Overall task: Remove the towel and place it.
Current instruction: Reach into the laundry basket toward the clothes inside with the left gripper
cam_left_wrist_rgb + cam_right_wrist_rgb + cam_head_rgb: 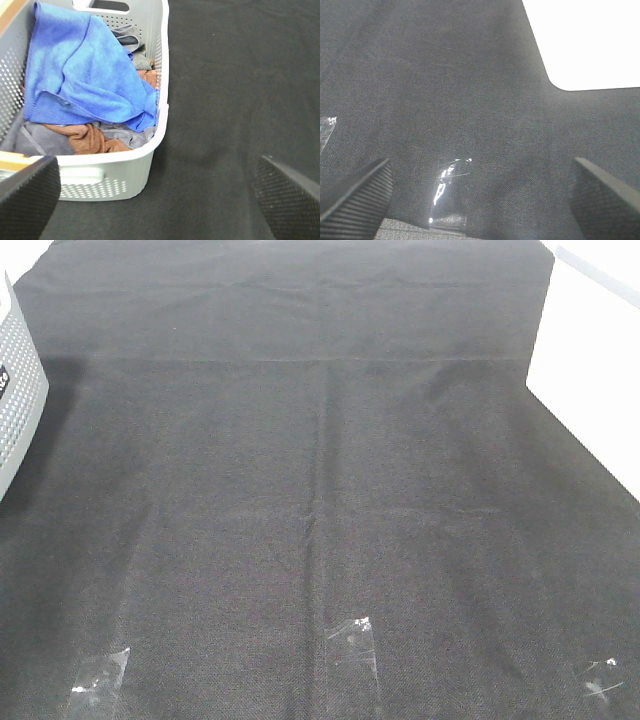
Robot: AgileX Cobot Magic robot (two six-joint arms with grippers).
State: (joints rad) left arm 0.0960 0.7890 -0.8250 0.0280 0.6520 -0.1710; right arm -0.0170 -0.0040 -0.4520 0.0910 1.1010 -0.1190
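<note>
The royal-blue towel [82,70] lies crumpled on top of other cloths inside a white perforated laundry basket [125,160], seen in the left wrist view. My left gripper [160,200] is open and empty, above the black cloth just beside the basket's near end. My right gripper [480,200] is open and empty, well above the black table covering. Neither gripper shows in the exterior high view, where only a part of the basket [18,390] shows at the left edge.
Brown [92,140] and grey cloths [35,140] lie under the towel in the basket. A black fabric covering [320,490] spreads over the table, fixed with clear tape pieces [352,640] along the front edge. A white object [600,390] shows at the right.
</note>
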